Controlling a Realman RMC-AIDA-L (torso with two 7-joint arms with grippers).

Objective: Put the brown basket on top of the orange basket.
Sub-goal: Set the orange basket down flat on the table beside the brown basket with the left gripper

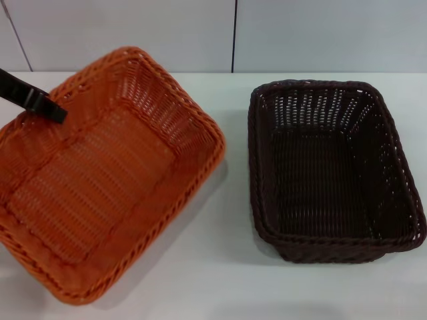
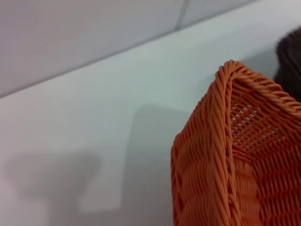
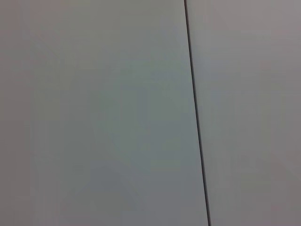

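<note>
Dark-brown woven basket (image 1: 331, 170), empty, upright

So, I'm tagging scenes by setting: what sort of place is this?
Probably a lab test bench: a bare white table against plain white wall panels, holding only an orange basket and a brown basket.

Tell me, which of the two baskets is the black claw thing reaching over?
The orange basket, on the robot's left. The left gripper is over its far rim, while the brown basket sits apart on the right with no gripper over it.
</note>
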